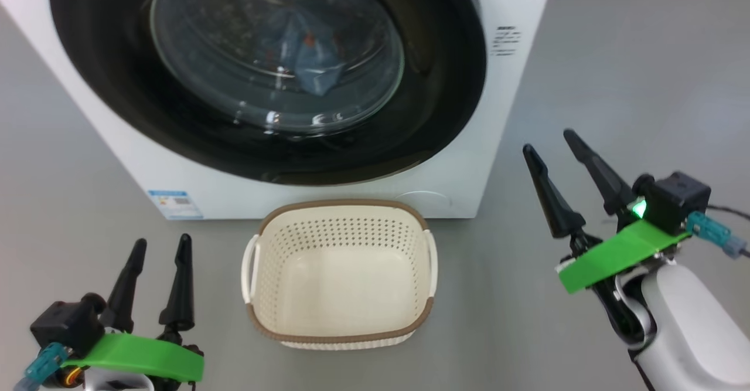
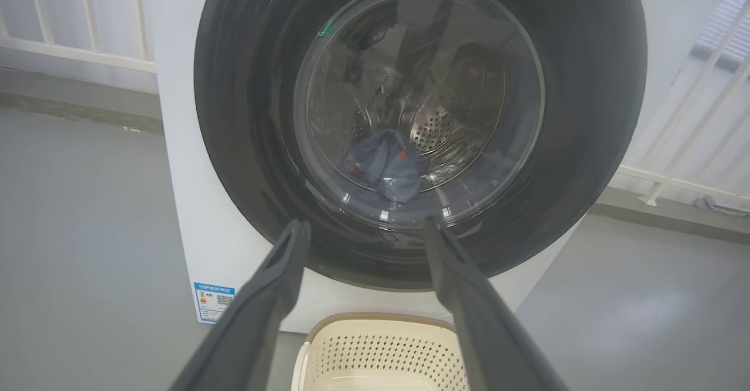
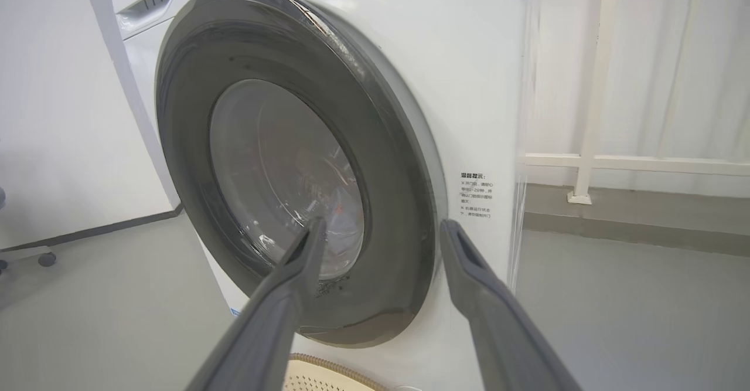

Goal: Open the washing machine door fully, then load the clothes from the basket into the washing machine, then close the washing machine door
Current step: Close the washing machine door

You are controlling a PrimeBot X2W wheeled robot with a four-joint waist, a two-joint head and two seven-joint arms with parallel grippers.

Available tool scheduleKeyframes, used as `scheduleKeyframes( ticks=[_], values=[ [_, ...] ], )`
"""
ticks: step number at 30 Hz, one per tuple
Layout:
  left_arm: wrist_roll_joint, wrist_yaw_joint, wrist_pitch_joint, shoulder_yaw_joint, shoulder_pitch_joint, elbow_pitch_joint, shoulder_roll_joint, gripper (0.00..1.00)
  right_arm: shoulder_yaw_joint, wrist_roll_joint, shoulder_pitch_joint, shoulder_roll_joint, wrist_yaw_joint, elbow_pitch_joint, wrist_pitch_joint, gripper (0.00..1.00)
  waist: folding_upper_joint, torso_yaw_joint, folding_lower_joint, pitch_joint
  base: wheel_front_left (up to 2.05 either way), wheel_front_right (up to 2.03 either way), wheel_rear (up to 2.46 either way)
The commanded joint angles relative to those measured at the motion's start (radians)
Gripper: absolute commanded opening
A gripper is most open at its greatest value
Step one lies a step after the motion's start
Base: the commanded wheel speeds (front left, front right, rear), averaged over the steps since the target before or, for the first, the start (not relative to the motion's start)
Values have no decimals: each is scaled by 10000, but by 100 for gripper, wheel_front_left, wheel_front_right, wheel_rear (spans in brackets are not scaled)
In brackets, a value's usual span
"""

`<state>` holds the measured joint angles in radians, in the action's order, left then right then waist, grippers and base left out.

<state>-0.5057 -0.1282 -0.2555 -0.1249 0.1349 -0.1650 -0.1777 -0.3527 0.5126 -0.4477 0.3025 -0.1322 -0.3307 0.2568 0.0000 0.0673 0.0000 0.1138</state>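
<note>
L gripper (image 1: 162,240), lower left of head view: jaws moderately apart, nothing between them, fingers pointing up-frame over bare floor (image 1: 615,86). R gripper (image 1: 548,140), right side and higher in frame: jaws also spread, empty, tilted toward upper left. Both hang clear of everything, still moving rather than parked.

Between them at bottom centre is the basket (image 1: 343,204), upright w/ nothing inside, its far rim just beside the washer's base. Prob. set there so cloth has a short trip from basket to drum mouth.

Washer (image 1: 521,4) fills top of frame. Door (image 1: 439,92) looks shut: in R wrist view its black rim sits flush w/ the white front, no gap at the edge. Clothes (image 1: 316,57): blue cloth w/ orange bits lying low in the drum behind the glass; can't make out the cream piece.

Judged from that, loading + closing look done.

Room: open floor either side of the basket and right of the washer, so the R arm has the wider lane. Nearest edges to snag are the basket handles and the washer's lower right corner. Railing (image 3: 595,86) in the wrist views is well apart.
</note>
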Motion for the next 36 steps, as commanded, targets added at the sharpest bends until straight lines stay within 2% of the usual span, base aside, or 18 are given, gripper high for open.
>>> scheduleKeyframes(
  ticks=[1, 12, 36],
  values=[
    [92, -25, -63, 456, 54, 205, -253, 100, 45, 21, 367, -135, 15, 371, 49, 100, 0, -543, 0, -403, 0, 0, 0],
    [-129, -25, -63, 375, -193, 273, -119, 100, 1087, -331, 1853, -482, 15, 1172, 49, 100, 0, -918, 0, -496, 0, 0, 0],
    [-304, -25, -63, 113, -180, 203, -311, 100, 1115, -549, 2349, -622, 15, 1160, 49, 100, 0, -897, 0, -626, 0, 0, 0]
  ],
)
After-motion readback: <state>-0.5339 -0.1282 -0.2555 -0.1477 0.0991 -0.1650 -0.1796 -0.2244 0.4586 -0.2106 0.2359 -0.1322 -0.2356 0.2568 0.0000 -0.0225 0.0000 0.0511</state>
